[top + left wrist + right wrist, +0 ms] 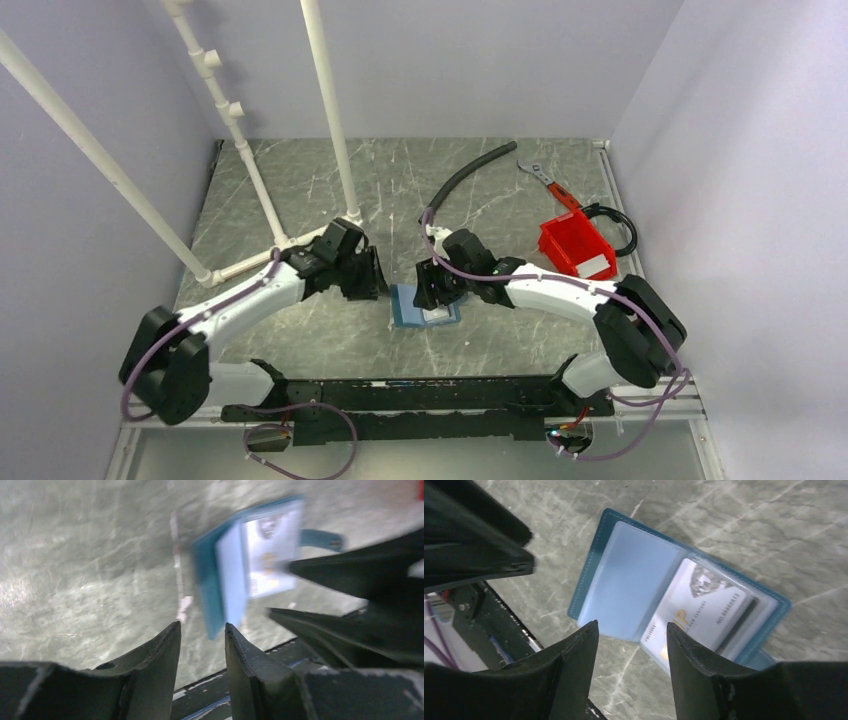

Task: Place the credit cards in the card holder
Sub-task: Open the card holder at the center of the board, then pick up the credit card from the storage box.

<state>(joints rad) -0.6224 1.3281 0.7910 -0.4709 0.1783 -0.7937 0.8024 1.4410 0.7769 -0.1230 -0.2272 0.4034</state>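
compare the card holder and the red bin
The card holder is blue, flat and lies open; the red bin is a deeper, walled box. The card holder lies under the right gripper; the red bin stands apart, farther right. Both rest on the table.

Red bin (570, 246), black hose (466, 175), wrench (543, 178), white pipes (329, 105).

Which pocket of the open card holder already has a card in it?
In the right wrist view, the pocket on the right of the card holder: a pale printed card shows through it. The left pocket is plain and empty.
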